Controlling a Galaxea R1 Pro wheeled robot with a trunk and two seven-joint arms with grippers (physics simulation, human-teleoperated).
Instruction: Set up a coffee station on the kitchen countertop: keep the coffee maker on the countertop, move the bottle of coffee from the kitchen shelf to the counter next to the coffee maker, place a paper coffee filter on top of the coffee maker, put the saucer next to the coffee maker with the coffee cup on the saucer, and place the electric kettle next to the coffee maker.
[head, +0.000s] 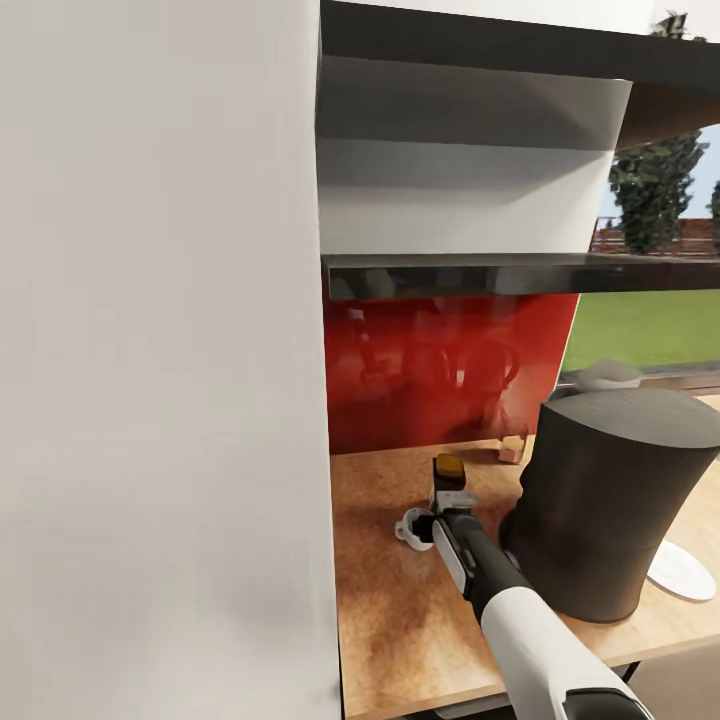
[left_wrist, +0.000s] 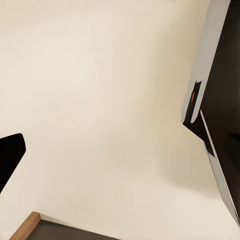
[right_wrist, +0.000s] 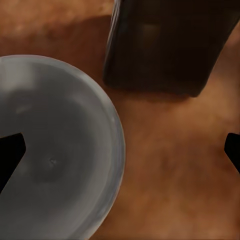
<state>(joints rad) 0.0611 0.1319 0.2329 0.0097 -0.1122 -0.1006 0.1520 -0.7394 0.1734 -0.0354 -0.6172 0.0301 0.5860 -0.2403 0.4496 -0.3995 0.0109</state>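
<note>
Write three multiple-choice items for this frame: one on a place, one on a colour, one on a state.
1. Where is the small flat round white saucer?
A. On the dark grey floating shelf
B. On the pale beige wood-look countertop, beside the tall dark grey tapered coffee maker
C. On top of the coffee maker

2. What colour is the glossy wall panel behind the countertop?
A. Blue
B. Green
C. Red

3. How is the right gripper?
A. Open
B. Shut on the saucer
C. Shut on the coffee maker's handle

Answers:
1 B: the head view shows the saucer lying on the countertop by the base of the coffee maker.
2 C: the wall panel is glossy red.
3 A: in the right wrist view the right gripper has its fingertips far apart, over the small white coffee cup.
</note>
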